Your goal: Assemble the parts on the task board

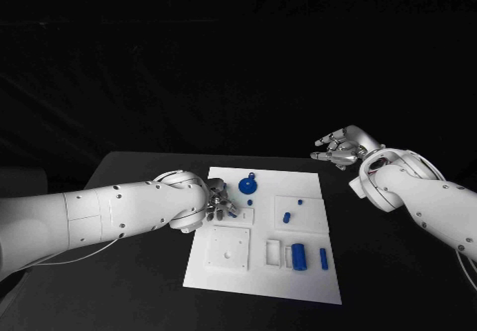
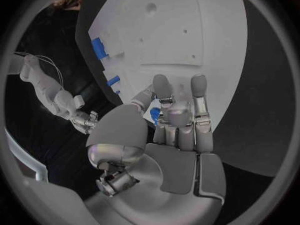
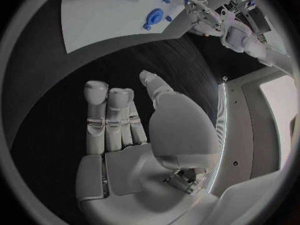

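While we look down from the head view, we see the white task board (image 1: 260, 276) lying flat on the black table (image 1: 139, 172). Small blue parts lie on it. A round blue part (image 1: 249, 185) sits near the far end of the board. 2 little blue parts (image 1: 286, 216) lie near the middle. 2 longer blue parts (image 1: 298, 256) lie side by side near the close end, next to a white square plate (image 1: 229, 249).

Our left robot hand (image 1: 220, 205) is low over the left side of the board, just beside the round blue part. In the left wrist view this left robot hand (image 2: 178, 117) has its fingers (image 2: 199, 92) close together and pointing at the board, with a bit of blue (image 2: 155, 115) showing between them. We cannot tell if it is pinching that blue part.

Our right robot hand (image 1: 343, 146) is up off the board, past its far right corner and well apart from the parts. In the right wrist view the right robot hand (image 3: 134, 135) is partly closed and holds nothing.
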You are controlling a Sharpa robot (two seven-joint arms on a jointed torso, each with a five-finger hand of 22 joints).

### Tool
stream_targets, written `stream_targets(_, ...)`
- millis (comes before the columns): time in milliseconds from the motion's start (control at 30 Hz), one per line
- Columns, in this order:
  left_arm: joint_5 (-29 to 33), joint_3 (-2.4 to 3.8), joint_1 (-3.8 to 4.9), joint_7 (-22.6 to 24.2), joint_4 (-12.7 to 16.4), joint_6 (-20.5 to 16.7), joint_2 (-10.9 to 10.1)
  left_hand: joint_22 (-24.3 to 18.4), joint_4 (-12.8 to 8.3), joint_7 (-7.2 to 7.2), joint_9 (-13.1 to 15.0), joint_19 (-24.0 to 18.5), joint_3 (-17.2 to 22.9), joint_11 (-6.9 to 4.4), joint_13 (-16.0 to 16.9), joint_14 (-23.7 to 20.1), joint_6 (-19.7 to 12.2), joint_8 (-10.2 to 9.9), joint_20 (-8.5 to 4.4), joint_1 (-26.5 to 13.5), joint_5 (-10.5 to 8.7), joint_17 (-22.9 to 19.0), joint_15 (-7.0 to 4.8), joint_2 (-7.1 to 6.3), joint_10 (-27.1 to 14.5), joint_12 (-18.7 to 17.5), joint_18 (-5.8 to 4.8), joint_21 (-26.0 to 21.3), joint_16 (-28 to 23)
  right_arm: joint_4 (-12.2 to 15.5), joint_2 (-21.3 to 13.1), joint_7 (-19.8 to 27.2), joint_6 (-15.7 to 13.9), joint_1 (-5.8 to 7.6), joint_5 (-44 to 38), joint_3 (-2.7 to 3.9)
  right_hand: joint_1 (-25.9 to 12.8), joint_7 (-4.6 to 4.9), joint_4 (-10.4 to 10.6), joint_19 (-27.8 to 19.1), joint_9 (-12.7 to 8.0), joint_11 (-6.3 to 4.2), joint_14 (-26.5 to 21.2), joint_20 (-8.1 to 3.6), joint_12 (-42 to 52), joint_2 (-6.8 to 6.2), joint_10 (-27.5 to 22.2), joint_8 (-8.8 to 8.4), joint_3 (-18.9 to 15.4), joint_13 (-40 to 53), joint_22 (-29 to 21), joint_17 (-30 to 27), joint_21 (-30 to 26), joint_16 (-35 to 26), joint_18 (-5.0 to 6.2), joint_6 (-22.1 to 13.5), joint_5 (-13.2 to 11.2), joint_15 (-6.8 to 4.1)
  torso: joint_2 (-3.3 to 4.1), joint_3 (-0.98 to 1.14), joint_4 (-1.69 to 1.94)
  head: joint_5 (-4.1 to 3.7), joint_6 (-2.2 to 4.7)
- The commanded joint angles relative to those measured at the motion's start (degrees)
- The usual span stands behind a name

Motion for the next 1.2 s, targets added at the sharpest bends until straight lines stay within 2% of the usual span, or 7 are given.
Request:
stream_targets(33,1.04,0.00,-0.06,1.13,0.57,-4.97,-0.23,0.20,-0.11,-7.20,31.09,0.36,0.38,-0.79,0.10,0.58,13.99,0.43,-0.04,0.16,0.40,0.01,-0.16,0.47,2.34,0.31,-0.62,-0.27,0.06,0.01,-0.04,0.47,0.59,-0.04,0.12,0.03,-0.55,-0.02,0.06,2.11,-0.09,0.01,-0.27,0.10,0.26,0.01,-0.28,-0.20,0.33,-0.05,4.05,-0.08,-0.20,-0.09,0.81,0.27,0.18,-0.08,0.01,0.03,0.02,-0.01,-0.04)
stream_targets(167,2.73,0.01,-0.07,1.61,1.22,-7.18,-0.78,0.44,-0.19,-7.21,31.18,0.51,0.51,-0.80,0.11,0.70,14.01,0.41,-0.08,0.15,0.51,0.02,-0.21,0.49,2.34,0.39,-0.62,-0.44,0.08,-0.07,-0.11,0.46,0.49,-0.04,0.18,0.03,-0.66,-0.02,0.13,2.13,-0.09,0.00,-0.22,0.09,0.26,0.00,-0.30,-0.21,0.36,-0.07,4.05,-0.03,-0.23,-0.03,0.82,0.26,0.44,-0.09,-0.02,0.05,0.01,-0.04,0.03)
stream_targets(367,4.11,0.02,-0.07,1.79,1.67,-7.81,-1.39,0.44,-0.19,-7.21,31.18,0.51,0.51,-0.80,0.11,0.70,14.01,0.41,-0.08,0.15,0.51,0.02,-0.21,0.49,2.34,0.39,-0.62,-0.44,0.08,-0.16,-0.17,0.42,0.48,-0.04,0.22,0.03,-0.68,-0.01,0.15,2.14,-0.09,0.01,-0.28,0.09,0.24,-0.03,-0.32,-0.21,0.37,-0.09,4.05,-0.12,-0.22,-0.13,0.81,0.22,0.69,-0.08,-0.01,0.05,-0.04,0.05,0.05)
stream_targets(867,4.52,0.01,-0.07,0.08,0.70,-3.27,-0.51,2.08,-0.39,-7.19,31.33,0.98,0.70,-0.79,0.04,0.56,13.92,0.40,-0.12,0.10,0.44,-0.34,-0.20,0.54,2.34,0.34,-0.77,-2.03,0.04,-0.46,0.08,0.36,1.01,-0.06,0.26,0.03,-0.70,-0.01,0.17,2.16,-0.09,0.00,-0.25,0.08,0.27,-0.02,-0.28,-0.20,0.38,-0.10,4.07,-0.08,-0.14,-0.08,0.80,0.24,0.81,-0.09,0.02,0.05,-0.01,0.00,-0.15)
stream_targets(1200,3.79,0.01,-0.07,-0.45,0.20,-2.82,0.02,2.39,-0.38,-7.16,31.28,1.15,0.70,-0.75,-0.02,0.50,13.88,0.36,-0.10,0.07,0.23,-0.77,-0.14,0.61,2.33,0.18,-0.80,-2.47,-0.17,-0.43,0.10,0.36,1.01,-0.07,0.26,0.03,-0.76,-0.02,0.18,2.19,-0.09,-0.01,-0.23,0.06,0.30,0.00,-0.28,-0.21,0.38,-0.10,4.07,-0.06,-0.16,-0.05,0.80,0.27,0.92,-0.10,0.03,0.01,-0.02,-0.01,-0.28)
